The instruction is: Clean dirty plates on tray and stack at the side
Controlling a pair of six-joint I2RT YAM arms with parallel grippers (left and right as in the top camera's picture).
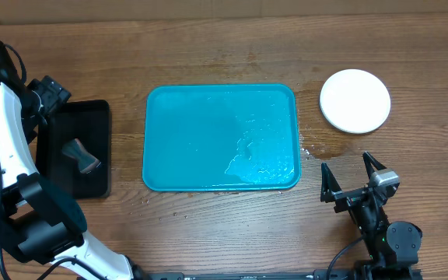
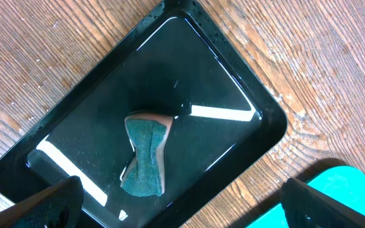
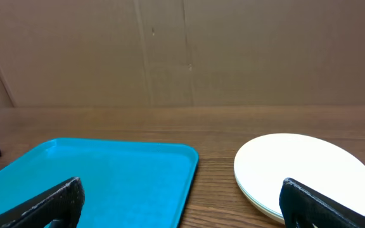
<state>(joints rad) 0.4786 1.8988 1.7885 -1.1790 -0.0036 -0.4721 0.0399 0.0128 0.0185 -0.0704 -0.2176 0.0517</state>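
Observation:
The turquoise tray [image 1: 208, 132] lies mid-table with nothing on it but a wet sheen near its front right corner. The plates [image 1: 355, 101] sit stacked on the wood to its right, white one on top; in the right wrist view, the plates [image 3: 303, 168] show pale rims under the white one. My right gripper [image 1: 347, 165] hovers open near the table's front, in front of the stack, holding nothing. My left gripper [image 1: 49, 97] hangs open above the black tray [image 1: 92, 117]. In the left wrist view, the left gripper [image 2: 182, 212] is empty.
A teal-topped sponge [image 2: 146, 155] lies flat in the wet black tray [image 2: 233, 82], left of the turquoise tray [image 2: 353, 187]. Water spots mark the wood by the turquoise tray's right edge [image 1: 311, 149]. A cardboard wall [image 3: 182, 50] closes the back.

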